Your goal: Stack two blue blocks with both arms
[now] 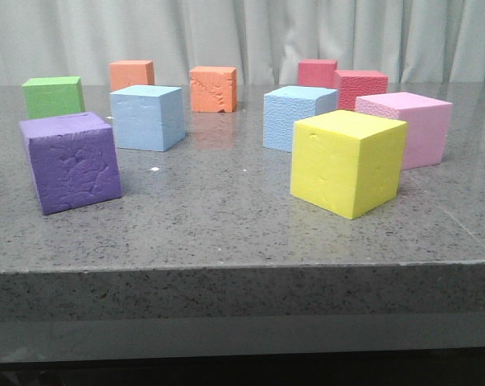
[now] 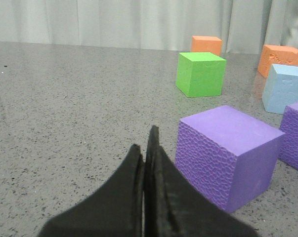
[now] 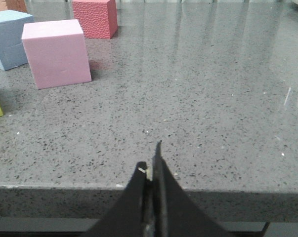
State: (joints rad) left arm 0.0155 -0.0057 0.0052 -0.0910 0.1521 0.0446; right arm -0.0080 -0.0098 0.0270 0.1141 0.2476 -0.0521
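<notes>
Two pale blue blocks stand apart on the grey table: one left of centre (image 1: 146, 117), one right of centre (image 1: 294, 117) behind the yellow cube (image 1: 348, 161). Neither arm shows in the front view. In the left wrist view my left gripper (image 2: 145, 138) is shut and empty, low over the table, beside a purple cube (image 2: 228, 155); a blue block (image 2: 287, 89) lies well beyond it. In the right wrist view my right gripper (image 3: 151, 155) is shut and empty at the table's front edge, with a blue block (image 3: 8, 39) far off behind the pink cube (image 3: 57, 52).
A purple cube (image 1: 69, 161) sits front left and a pink cube (image 1: 407, 127) at right. Green (image 1: 54, 96), two orange (image 1: 132, 74) (image 1: 214, 88) and two red cubes (image 1: 317, 72) (image 1: 360, 87) line the back. The table's front edge (image 1: 242, 269) is near.
</notes>
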